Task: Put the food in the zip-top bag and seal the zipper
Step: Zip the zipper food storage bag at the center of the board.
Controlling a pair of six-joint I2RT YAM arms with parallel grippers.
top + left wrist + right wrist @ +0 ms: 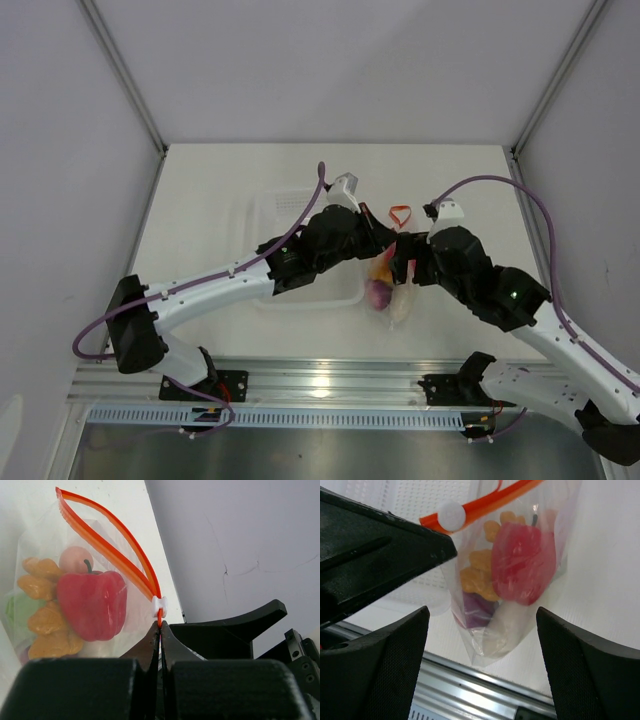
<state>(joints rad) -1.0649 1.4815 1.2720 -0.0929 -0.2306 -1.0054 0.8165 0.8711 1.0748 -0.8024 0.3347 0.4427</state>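
Filling the middle of the overhead view, the white table (200, 200) carries a rigid clear tray (272, 212) left of centre, and a metal rail (320, 380) runs along the near edge. Both arms reach inward and meet just right of the tray, where the zip-top bag (388, 290) hangs between them. I cannot tell whether its bottom touches the table.

Inside the bag, the red bell pepper (92, 605) is the biggest piece, pressed against the clear wall. The orange-yellow lumpy piece (42, 625) sits beside it, the pink round piece (75, 559) above, and the green cabbage (15, 612) shows faintly at the far left. From the right wrist view the white radish (507, 625) lies lowest, with the purple onion (475, 610) just beside it.

The zipper (110, 540) bows apart into two orange-red strips, so the mouth stands open along most of its length. A small white slider (159, 606) sits at the end nearest the left gripper (160, 632), whose fingers are pinched tight together on the zipper's end just below the slider.

The right gripper (482, 611) has its fingers spread wide, with the bag hanging beyond the gap and touching neither finger (385, 665).
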